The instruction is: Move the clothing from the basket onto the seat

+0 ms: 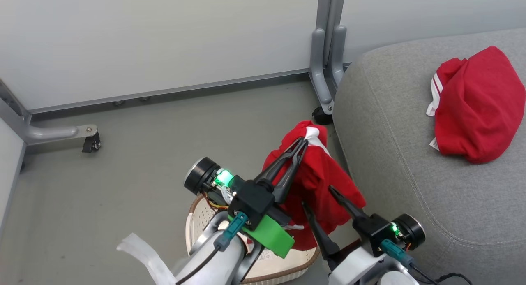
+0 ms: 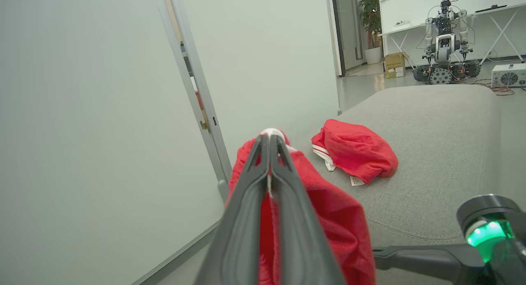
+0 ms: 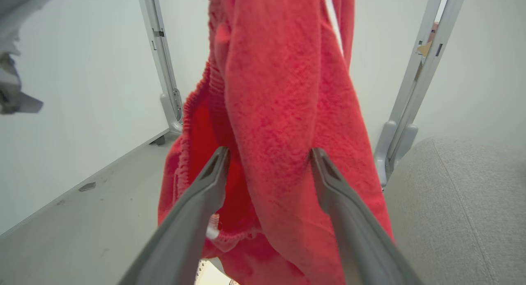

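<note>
My left gripper (image 1: 303,141) (image 2: 269,137) is shut on the top of a red garment (image 1: 318,178) (image 2: 328,211) (image 3: 283,112), which hangs lifted above the basket (image 1: 283,264). My right gripper (image 1: 317,196) (image 3: 269,153) stands open, its fingers (image 3: 328,174) on either side of the hanging cloth's lower part. A second red garment (image 1: 476,104) (image 2: 357,151) with white stripes lies crumpled on the grey seat (image 1: 402,153) (image 2: 435,145) (image 3: 460,211) to the right. The basket sits on the floor under my arms, mostly hidden by them.
A grey partition wall with metal legs and castors (image 1: 324,75) stands behind, close to the seat's left corner. Another castor foot (image 1: 91,142) is at the left. Grey floor (image 1: 164,141) stretches left of the basket. Another robot (image 2: 444,38) stands far off.
</note>
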{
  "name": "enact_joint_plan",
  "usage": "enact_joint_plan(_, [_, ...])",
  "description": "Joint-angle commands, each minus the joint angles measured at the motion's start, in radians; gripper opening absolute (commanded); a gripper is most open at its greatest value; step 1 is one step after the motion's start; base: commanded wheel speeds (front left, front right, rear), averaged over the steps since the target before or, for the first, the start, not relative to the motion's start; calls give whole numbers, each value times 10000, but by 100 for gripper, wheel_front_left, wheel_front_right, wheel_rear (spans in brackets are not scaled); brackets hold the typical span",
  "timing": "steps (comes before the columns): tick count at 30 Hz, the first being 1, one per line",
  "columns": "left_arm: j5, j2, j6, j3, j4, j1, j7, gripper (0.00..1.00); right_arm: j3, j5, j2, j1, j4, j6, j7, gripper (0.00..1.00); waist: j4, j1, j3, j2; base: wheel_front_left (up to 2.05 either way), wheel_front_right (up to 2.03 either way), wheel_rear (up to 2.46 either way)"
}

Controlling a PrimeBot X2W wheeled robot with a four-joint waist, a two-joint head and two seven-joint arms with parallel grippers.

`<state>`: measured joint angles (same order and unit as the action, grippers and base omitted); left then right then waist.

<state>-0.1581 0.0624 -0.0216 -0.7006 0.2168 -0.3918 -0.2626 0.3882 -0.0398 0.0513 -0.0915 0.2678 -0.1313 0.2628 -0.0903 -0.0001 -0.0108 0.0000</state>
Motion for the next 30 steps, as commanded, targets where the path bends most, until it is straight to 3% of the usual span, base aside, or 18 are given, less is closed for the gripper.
enact_joint_plan(1, [126, -20, 31, -55, -73, -173, -31, 0, -177, 76, 36, -135, 133, 10, 30, 100, 11, 1, 8, 0, 0, 0, 0])
enact_joint_plan(3, [149, -15, 63, -144, -93, -186, -31, 0, -377, 154, 20, -172, 343, 10, 30, 100, 28, 1, 17, 0, 0, 0, 0])
enact_joint_plan(4, [139, -20, 71, -188, -104, -205, -31, 0, -410, 125, -1, -182, 404, 10, 30, 46, 35, 1, 26, 0, 0, 0, 0])
enact_joint_plan(5, [132, -24, 84, -213, -109, -223, -31, 0, -370, 62, -4, -172, 497, 10, 30, 10, 38, 1, 36, 0, 0, 0, 0])
enact_joint_plan(6, [122, -26, 101, -233, -99, -239, -31, 0, -216, 49, -9, -170, 610, 9, 30, 0, 39, 1, 47, 0, 0, 0, 0])
enact_joint_plan(20, [-63, 77, 218, -215, 258, -356, -8, 0, -22, -278, 2, -338, 781, 12, 30, 0, -55, 1, 210, 0, 0, 0, 0])
enact_joint_plan(23, [-127, 95, 303, -172, 293, -329, -4, 35, 27, -308, 6, -346, 717, 12, 30, 0, -62, 1, 256, 0, 0, 0, 0])
enact_joint_plan(24, [-139, 103, 313, -163, 312, -316, 15, 35, 29, -313, 5, -353, 702, 12, 30, 0, -61, 1, 270, 0, 0, 0, 0])
enact_joint_plan(25, [-160, 110, 344, -144, 342, -294, 46, 54, 18, -323, 5, -356, 681, 12, 30, 0, -60, 1, 285, 0, 0, 0, 0])
enact_joint_plan(26, [-164, 121, 368, -132, 348, -283, 83, 88, 6, -327, 6, -359, 665, 12, 30, 0, -59, 1, 299, 0, 0, 0, 0])
enact_joint_plan(27, [-188, 130, 416, -103, 355, -271, 97, 100, -2, -329, 4, -359, 643, 12, 30, 0, -61, 1, 315, 0, 0, 0, 0])
enact_joint_plan(30, [-236, 204, 484, -47, 406, -235, 111, 100, -15, -351, 4, -350, 626, 12, 30, 0, -59, 1, 354, 0, 0, 0, 0])
